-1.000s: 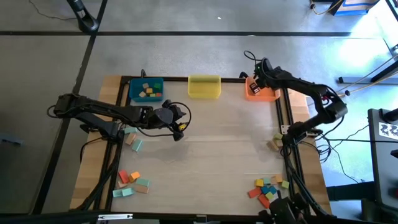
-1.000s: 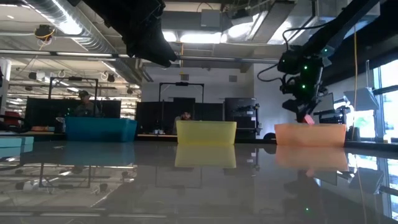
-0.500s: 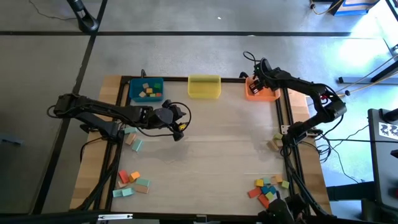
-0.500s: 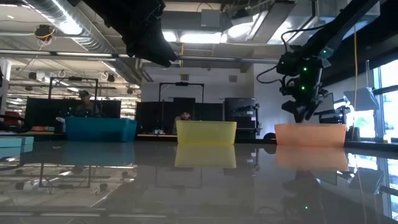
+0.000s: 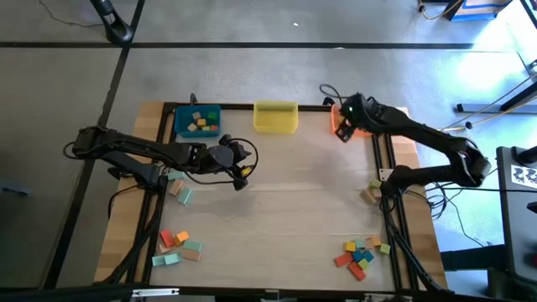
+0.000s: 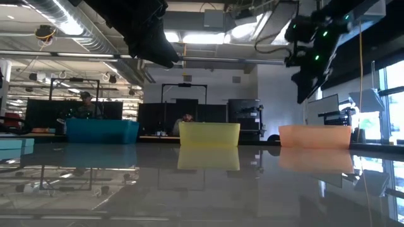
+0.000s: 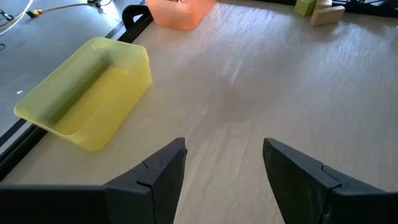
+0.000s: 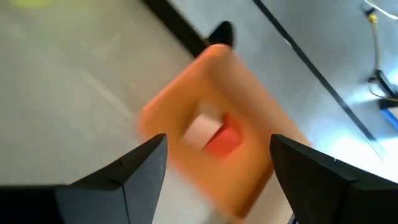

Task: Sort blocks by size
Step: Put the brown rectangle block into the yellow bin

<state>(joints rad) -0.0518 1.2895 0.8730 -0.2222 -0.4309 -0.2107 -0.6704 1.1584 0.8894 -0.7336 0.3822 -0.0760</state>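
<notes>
While the right gripper [image 5: 341, 132] hangs above the orange bin [image 8: 211, 149], jaws apart and empty, a red block [image 8: 222, 139] lies inside. Loose blocks [image 5: 359, 254] wait near the worktop's [image 5: 294, 210] edge. The left gripper [image 7: 224, 167] idles, jaws apart. A careless swing could clip the bin's rim.

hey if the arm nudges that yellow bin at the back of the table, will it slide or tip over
The yellow bin would probably slide, not tip: it sits low and wide on the smooth wooden table. It looks like thin, translucent plastic and appears empty, so it is likely light and moves easily. Its walls may flex a little if squeezed.
</notes>
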